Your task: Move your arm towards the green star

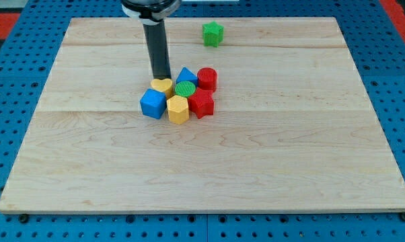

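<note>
A pale wooden worktop [270,168] is lying on a blue perforated base, filling most of the frame; near its upper edge, a little right of centre, the small green star-shaped block [213,33] is sitting alone, well apart from everything else. My tip [162,78], the lower end of the straight dark rod, is resting in the upper-middle of the frame, just at the top edge of the yellow heart-shaped block [163,86]; that block is belonging to a tight cluster with a blue cube [153,103], a yellow hexagonal block [178,109], a green round block [186,89], a blue triangular block [186,74], a red cylinder [206,78] and a red star-like block [202,103]. From my tip the green star is lying up and to the right; the path there is looking open, passing above the cluster. The end effector is a bare rod with no jaws; it is holding nothing, and whether it is touching the yellow heart I cannot tell.
</note>
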Controlling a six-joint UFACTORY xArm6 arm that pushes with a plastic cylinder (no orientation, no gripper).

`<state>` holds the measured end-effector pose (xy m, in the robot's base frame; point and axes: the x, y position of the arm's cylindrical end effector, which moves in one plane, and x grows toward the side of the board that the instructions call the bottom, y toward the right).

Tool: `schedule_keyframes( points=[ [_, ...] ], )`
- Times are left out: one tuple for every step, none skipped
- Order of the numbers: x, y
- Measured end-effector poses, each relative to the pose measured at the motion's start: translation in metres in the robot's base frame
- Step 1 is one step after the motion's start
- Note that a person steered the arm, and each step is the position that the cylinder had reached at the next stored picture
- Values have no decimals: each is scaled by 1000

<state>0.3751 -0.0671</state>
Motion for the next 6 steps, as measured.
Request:
schedule_keyframes(
  points=[
    [-7,-8],
    [-60,-21],
    [-101,-14],
    [-136,4],
    [-155,36],
    [-150,91]
  ],
)
